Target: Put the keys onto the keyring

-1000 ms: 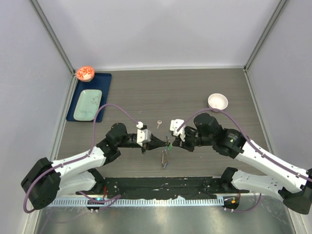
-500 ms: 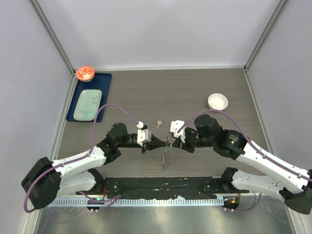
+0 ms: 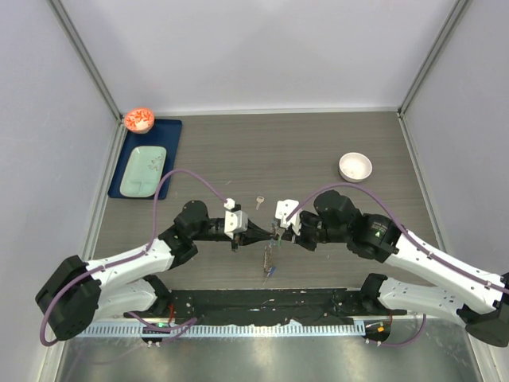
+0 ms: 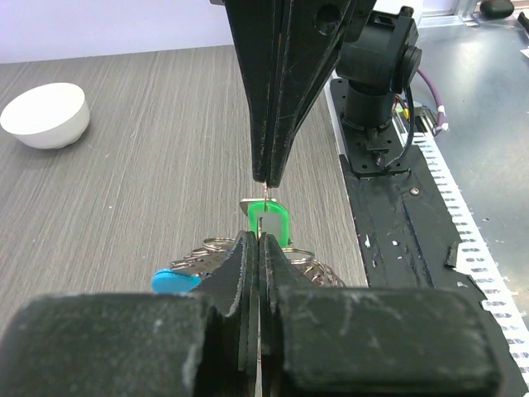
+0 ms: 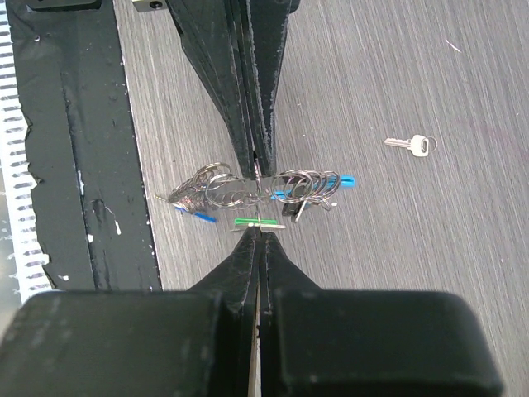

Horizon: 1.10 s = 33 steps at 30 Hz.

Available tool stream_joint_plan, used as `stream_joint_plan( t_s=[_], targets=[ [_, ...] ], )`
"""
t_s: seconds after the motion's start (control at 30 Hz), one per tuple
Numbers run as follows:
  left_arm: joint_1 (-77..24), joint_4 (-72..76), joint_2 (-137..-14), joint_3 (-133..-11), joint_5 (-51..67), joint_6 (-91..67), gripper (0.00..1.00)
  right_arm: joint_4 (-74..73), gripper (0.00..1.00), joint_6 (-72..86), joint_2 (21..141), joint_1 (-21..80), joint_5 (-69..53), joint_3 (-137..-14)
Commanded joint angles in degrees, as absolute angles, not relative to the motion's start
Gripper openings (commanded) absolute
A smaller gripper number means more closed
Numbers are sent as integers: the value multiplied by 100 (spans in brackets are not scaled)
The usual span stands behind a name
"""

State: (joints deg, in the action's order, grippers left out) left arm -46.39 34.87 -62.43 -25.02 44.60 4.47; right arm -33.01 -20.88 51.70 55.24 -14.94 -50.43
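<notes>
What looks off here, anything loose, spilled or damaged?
Nothing spilled or damaged. Only oddity: the silver key lies alone on the table, apart from the keyring and green key held between both arms' shut fingers.

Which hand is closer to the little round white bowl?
Right. The round white bowl sits farther back, off to the right. The right hand is on that side of the middle; the left hand meets it tip to tip, just farther away.

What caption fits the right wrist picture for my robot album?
Left gripper and right gripper, both shut, meet at the keyring and green key; silver key lies apart.
</notes>
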Motion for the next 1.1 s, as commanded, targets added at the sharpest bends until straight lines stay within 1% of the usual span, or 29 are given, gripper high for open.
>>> stream_joint_plan(
  t_s=[0.0,1.07],
  targets=[
    [-4632,3885,-6258,-2725,4526,378,0,-3129,1,-2144,5098,5599,-1301,-5036],
    [-4632,4078,-6302,-2733,4605,255,0,-2971,1,-2127,5291,5739,-1134,-5062]
  ],
)
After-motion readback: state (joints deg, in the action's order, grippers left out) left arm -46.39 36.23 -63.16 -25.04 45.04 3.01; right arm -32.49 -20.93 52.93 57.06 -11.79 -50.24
